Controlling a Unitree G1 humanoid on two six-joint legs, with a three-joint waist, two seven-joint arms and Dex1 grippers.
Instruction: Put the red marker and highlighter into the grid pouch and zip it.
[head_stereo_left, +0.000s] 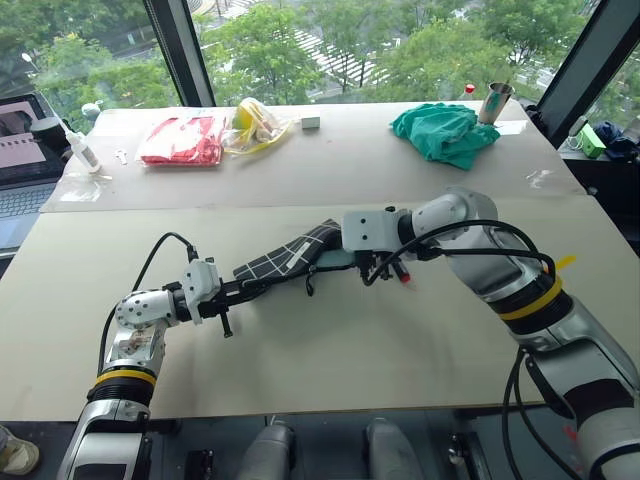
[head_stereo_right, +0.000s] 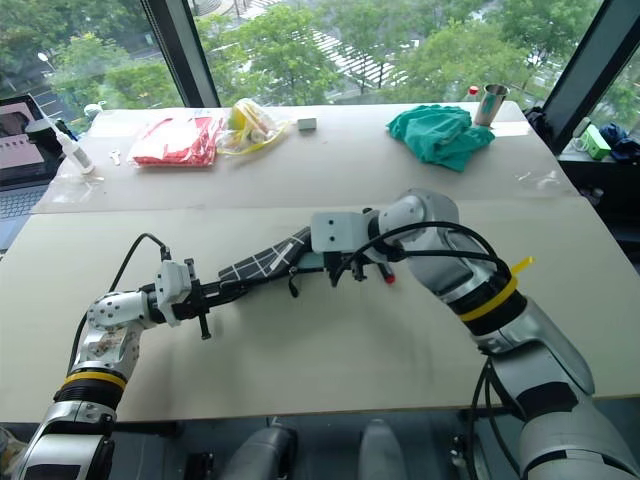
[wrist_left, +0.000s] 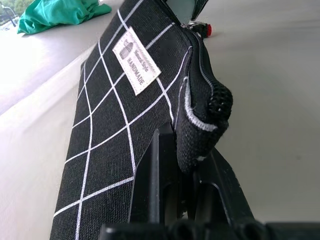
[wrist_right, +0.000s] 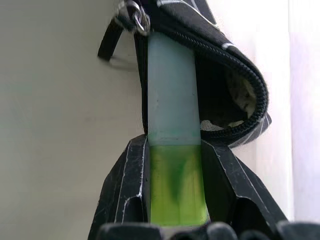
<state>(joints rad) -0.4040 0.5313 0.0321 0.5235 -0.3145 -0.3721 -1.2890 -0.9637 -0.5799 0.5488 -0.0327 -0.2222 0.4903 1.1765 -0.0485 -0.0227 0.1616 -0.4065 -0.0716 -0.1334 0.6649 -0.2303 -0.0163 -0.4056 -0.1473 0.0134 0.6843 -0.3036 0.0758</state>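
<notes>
Left pincer (head_stereo_left: 236, 291) clamped shut on one end of the grid pouch (head_stereo_left: 290, 257), holding it raised off the desk (head_stereo_left: 330, 340) near the middle of the surface; the left wrist view shows the fabric corner (wrist_left: 200, 125) pinched between the black fingers (wrist_left: 160, 190), white label (wrist_left: 136, 60) facing outward. Pouch slants upward from the left pincer toward the right arm, its far end open. Right pincer (wrist_right: 176, 200) grips the highlighter (wrist_right: 172, 100) by its green cap, fingers partly closed around it. Pale mint body points into the open zipper mouth, its tip already past the zipper edge; zipper pull ring (wrist_right: 134, 12) and black strap (wrist_right: 107, 42) hang beside the opening. Inner lining visible next to the highlighter. Red marker (head_stereo_left: 401, 273): only a small red end seen on the desk just under the right wrist, close to the pouch's open end; rest hidden by the arm. Along the far edge of the desk: flat red packet (head_stereo_left: 182, 140), yellow bag (head_stereo_left: 254, 122), small grey block (head_stereo_left: 310, 123), crumpled green cloth (head_stereo_left: 445, 132) and a metal cup (head_stereo_left: 496, 102) toward the far right corner. White bottle (head_stereo_left: 84, 152) near the far left corner.
</notes>
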